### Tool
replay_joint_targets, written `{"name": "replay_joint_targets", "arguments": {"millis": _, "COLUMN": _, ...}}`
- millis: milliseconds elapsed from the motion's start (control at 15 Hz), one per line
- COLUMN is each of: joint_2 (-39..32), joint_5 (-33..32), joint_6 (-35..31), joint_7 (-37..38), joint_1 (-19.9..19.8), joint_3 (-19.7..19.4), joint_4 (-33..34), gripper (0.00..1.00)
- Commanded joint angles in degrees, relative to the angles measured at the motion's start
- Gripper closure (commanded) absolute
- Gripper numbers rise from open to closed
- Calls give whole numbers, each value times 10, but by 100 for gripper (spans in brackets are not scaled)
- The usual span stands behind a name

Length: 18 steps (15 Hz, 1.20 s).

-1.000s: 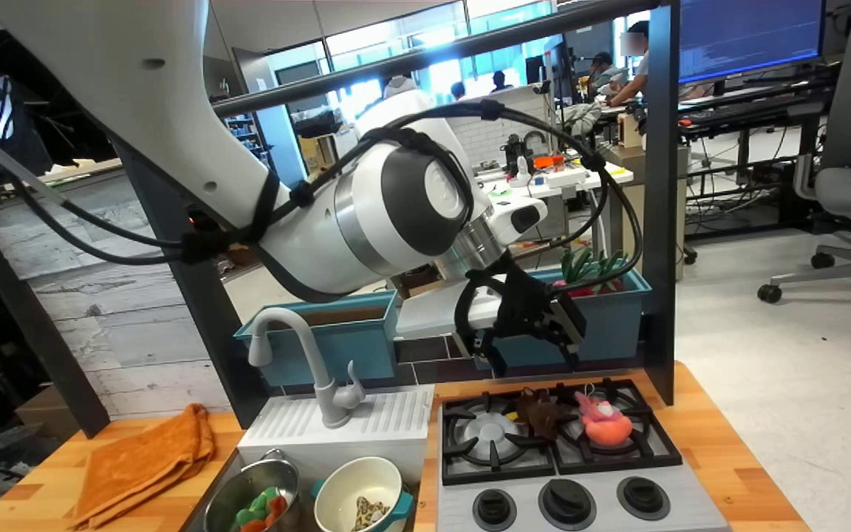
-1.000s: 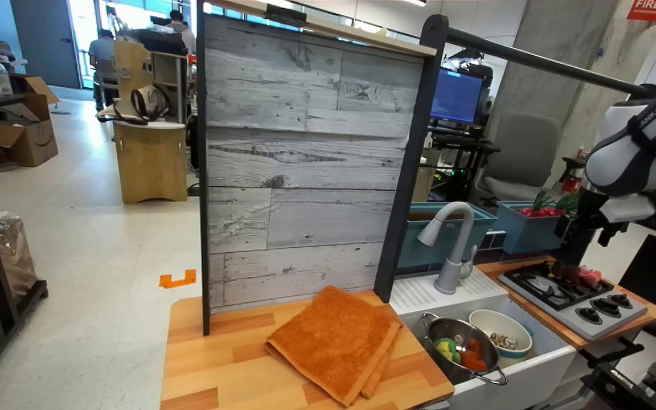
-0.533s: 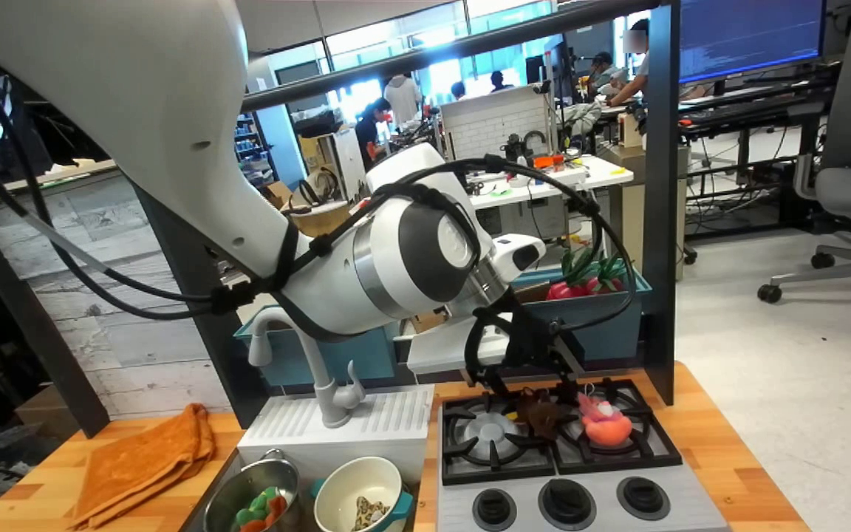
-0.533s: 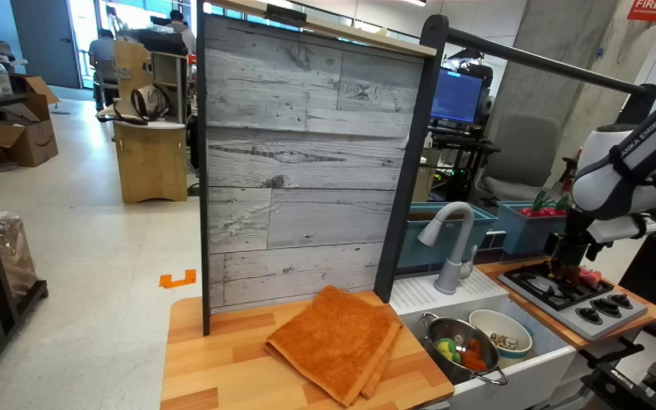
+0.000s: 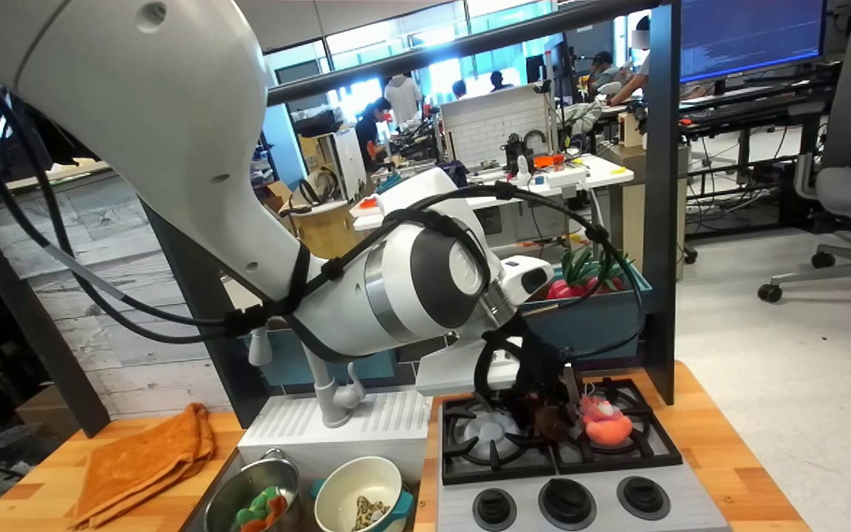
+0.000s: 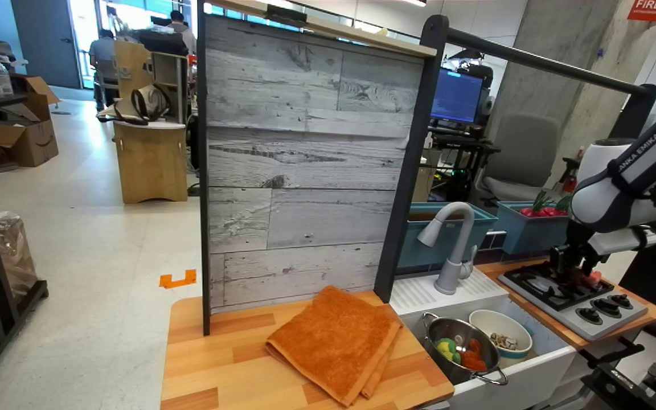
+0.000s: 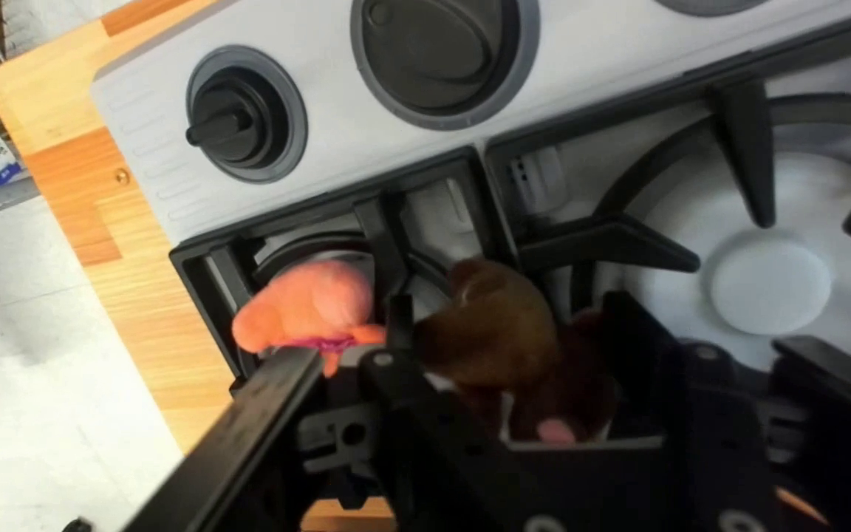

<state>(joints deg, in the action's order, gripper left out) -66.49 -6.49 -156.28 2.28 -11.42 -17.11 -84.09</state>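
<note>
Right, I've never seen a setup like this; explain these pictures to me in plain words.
The big white machine is a robot arm, and the black pincer at its end is the gripper. Two cameras stand away from the robot and look at the scene from different places; a third rides on the arm and looks past the gripper onto a stove. On the stove are a dark brown toy and, beside it, an orange-pink toy. In the sink stand a metal pot with green and orange pieces inside and a cream pot holding something spotted. An orange cloth lies on the wooden counter. As for holding: the gripper straddles the dark brown toy, but I cannot tell whether it grips it.
</note>
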Motion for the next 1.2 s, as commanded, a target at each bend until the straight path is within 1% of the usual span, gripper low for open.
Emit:
{"name": "replay_joint_targets", "arguments": {"millis": 0, "joint_2": -21, "joint_5": -2, "joint_6": 12, "joint_7": -6, "joint_1": -16, "joint_3": -2, "joint_4": 29, "gripper": 66}}
{"name": "replay_joint_targets", "arguments": {"millis": 133, "joint_2": -16, "joint_5": -1, "joint_6": 13, "joint_7": -8, "joint_1": -20, "joint_3": 2, "joint_4": 25, "gripper": 80}}
{"name": "replay_joint_targets", "arguments": {"millis": 267, "joint_2": 8, "joint_5": -1, "joint_6": 12, "joint_7": -22, "joint_1": -20, "joint_3": 14, "joint_4": -2, "gripper": 94}}
{"name": "replay_joint_targets", "arguments": {"millis": 333, "joint_2": 26, "joint_5": -2, "joint_6": 2, "joint_7": -30, "joint_1": -18, "joint_3": 21, "joint_4": -21, "gripper": 99}}
{"name": "replay_joint_targets", "arguments": {"millis": 400, "joint_2": 51, "joint_5": -2, "joint_6": 3, "joint_7": -46, "joint_1": -19, "joint_3": 33, "joint_4": -46, "gripper": 100}}
{"name": "replay_joint_targets", "arguments": {"millis": 467, "joint_2": 81, "joint_5": -6, "joint_6": -15, "joint_7": -63, "joint_1": -16, "joint_3": 43, "joint_4": -76, "gripper": 100}}
{"name": "replay_joint_targets", "arguments": {"millis": 533, "joint_2": 112, "joint_5": -6, "joint_6": -13, "joint_7": -82, "joint_1": -17, "joint_3": 57, "joint_4": -105, "gripper": 97}}
{"name": "replay_joint_targets", "arguments": {"millis": 733, "joint_2": 198, "joint_5": 0, "joint_6": -10, "joint_7": -173, "joint_1": -50, "joint_3": 127, "joint_4": -181, "gripper": 97}}
{"name": "replay_joint_targets", "arguments": {"millis": 933, "joint_2": 286, "joint_5": 23, "joint_6": 22, "joint_7": -244, "joint_1": -82, "joint_3": 198, "joint_4": -265, "gripper": 97}}
{"name": "replay_joint_targets", "arguments": {"millis": 1067, "joint_2": 337, "joint_5": 44, "joint_6": 48, "joint_7": -279, "joint_1": -92, "joint_3": 238, "joint_4": -325, "gripper": 97}}
{"name": "replay_joint_targets", "arguments": {"millis": 1133, "joint_2": 351, "joint_5": 57, "joint_6": 55, "joint_7": -300, "joint_1": -96, "joint_3": 257, "joint_4": -348, "gripper": 97}}
